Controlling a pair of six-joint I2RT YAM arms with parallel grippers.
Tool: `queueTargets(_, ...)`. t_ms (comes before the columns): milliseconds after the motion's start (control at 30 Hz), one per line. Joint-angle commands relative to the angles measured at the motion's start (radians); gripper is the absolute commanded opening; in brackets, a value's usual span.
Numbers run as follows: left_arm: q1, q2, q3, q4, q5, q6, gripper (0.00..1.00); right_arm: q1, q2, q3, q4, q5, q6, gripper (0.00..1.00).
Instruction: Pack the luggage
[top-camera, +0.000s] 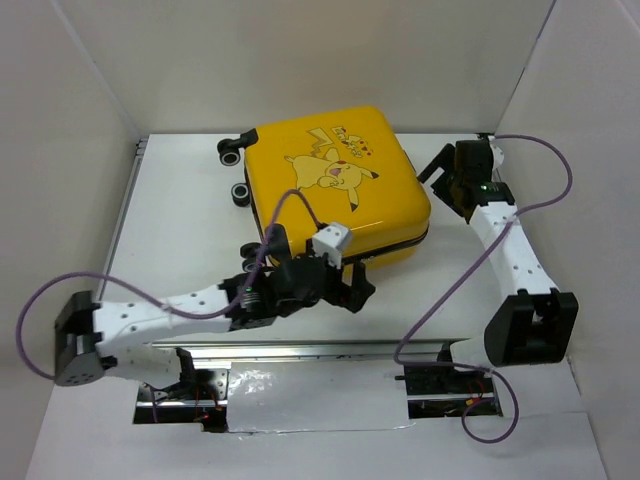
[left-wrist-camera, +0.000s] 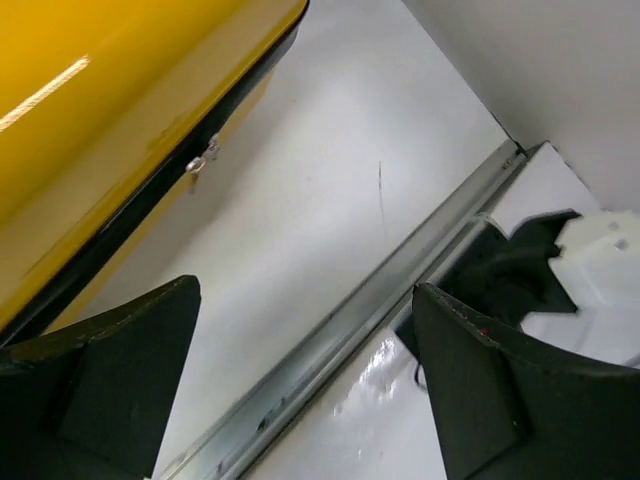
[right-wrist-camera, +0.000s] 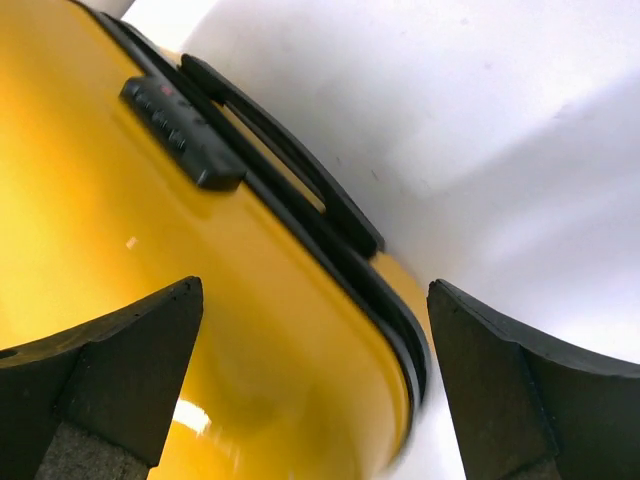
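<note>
The yellow luggage (top-camera: 335, 185) lies flat and closed on the white table, Pikachu lid up, wheels (top-camera: 232, 152) at the far left. My left gripper (top-camera: 345, 290) is open and empty at the case's near edge; the left wrist view shows its jaws wide apart (left-wrist-camera: 305, 380) over bare table, with the yellow shell (left-wrist-camera: 110, 110) and a zipper pull (left-wrist-camera: 203, 160) at upper left. My right gripper (top-camera: 440, 180) is open beside the case's right side. The right wrist view shows the shell (right-wrist-camera: 130, 240), black handle (right-wrist-camera: 290, 160) and lock (right-wrist-camera: 180, 130) between its open jaws (right-wrist-camera: 315, 380).
A metal rail (top-camera: 320, 350) runs along the table's near edge and also shows in the left wrist view (left-wrist-camera: 380, 300). White walls enclose the table on the left, back and right. Purple cables (top-camera: 455, 280) loop from both arms.
</note>
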Motion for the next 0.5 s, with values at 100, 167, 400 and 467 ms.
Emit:
queueTargets(100, 0.095, -0.328, 0.017, -0.466, 0.077, 0.009, 0.99, 0.049, -0.158, 0.11, -0.262, 0.239, -0.068, 1.0)
queueTargets(167, 0.134, -0.402, 0.017, -0.528, 0.086, 0.018, 0.99, 0.051, -0.2, 0.106, -0.269, 0.265, -0.073, 1.0)
queueTargets(400, 0.323, -0.689, 0.032, -0.633, 0.054, 0.09, 0.99, 0.039, -0.394, 0.032, -0.298, 0.317, -0.087, 1.0)
queueTargets(467, 0.347, -0.715, 0.044, -0.634, 0.057, 0.109, 0.99, 0.04, -0.436, 0.0, -0.291, 0.314, -0.1, 1.0)
